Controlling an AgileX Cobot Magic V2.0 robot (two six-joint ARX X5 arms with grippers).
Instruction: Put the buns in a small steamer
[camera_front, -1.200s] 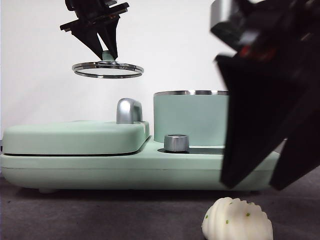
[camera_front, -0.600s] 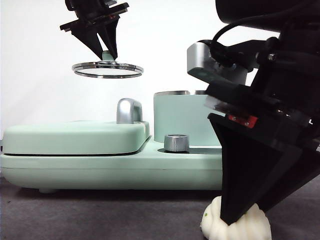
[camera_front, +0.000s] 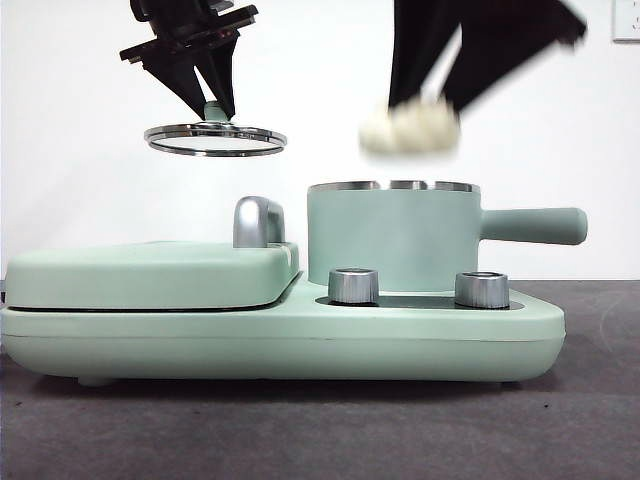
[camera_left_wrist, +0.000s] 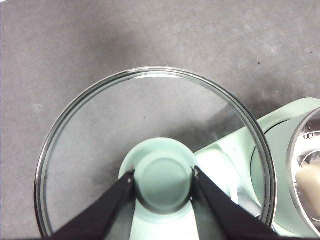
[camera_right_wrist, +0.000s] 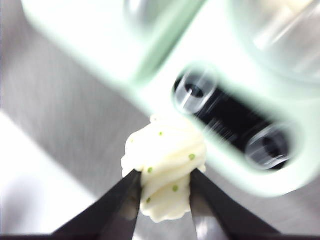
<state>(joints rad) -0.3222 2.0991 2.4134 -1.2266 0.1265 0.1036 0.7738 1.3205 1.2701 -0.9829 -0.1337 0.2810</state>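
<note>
Pinching the ridged bun (camera_right_wrist: 165, 172) tight in our right gripper (camera_front: 432, 102), the steamer (camera_front: 392, 236) just below; a loose pinch could drop it short.

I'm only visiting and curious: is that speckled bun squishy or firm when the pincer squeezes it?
Probably squishy: the ridged bun bulges around the right pincer where the jaws press in. Seemingly light, since it hangs from that narrow grip above the steamer. It might slip if squeezed less.

Steamer (camera_front: 392, 238) centre-right of frame on base (camera_front: 280, 335); bun (camera_front: 410, 129) above its rim; lid (camera_front: 215, 139) upper left, above griddle lid (camera_front: 150, 275).
</note>
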